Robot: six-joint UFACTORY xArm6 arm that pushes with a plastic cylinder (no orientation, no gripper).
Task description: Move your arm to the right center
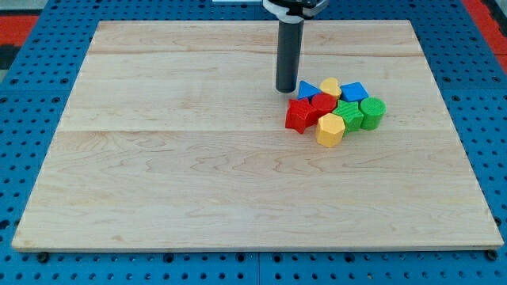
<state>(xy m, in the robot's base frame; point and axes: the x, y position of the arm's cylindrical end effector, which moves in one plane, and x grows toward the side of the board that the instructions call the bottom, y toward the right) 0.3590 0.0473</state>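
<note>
My tip (pixel 285 89) stands on the wooden board (pixel 198 174), just left of a tight cluster of blocks right of centre. Nearest it is a blue triangular block (pixel 306 89). Below that lies a red star block (pixel 299 115), with a second red block (pixel 322 102) beside it. A yellow heart-like block (pixel 331 86) and a blue cube (pixel 354 91) sit at the cluster's top. A green block (pixel 348 115) and a green cylinder (pixel 373 112) sit on the right. A yellow hexagonal block (pixel 330 130) lies at the bottom. The tip touches no block.
The board lies on a blue perforated table (pixel 32 158). Red surfaces show at the top left corner (pixel 20 24) and top right corner (pixel 487 16) of the view.
</note>
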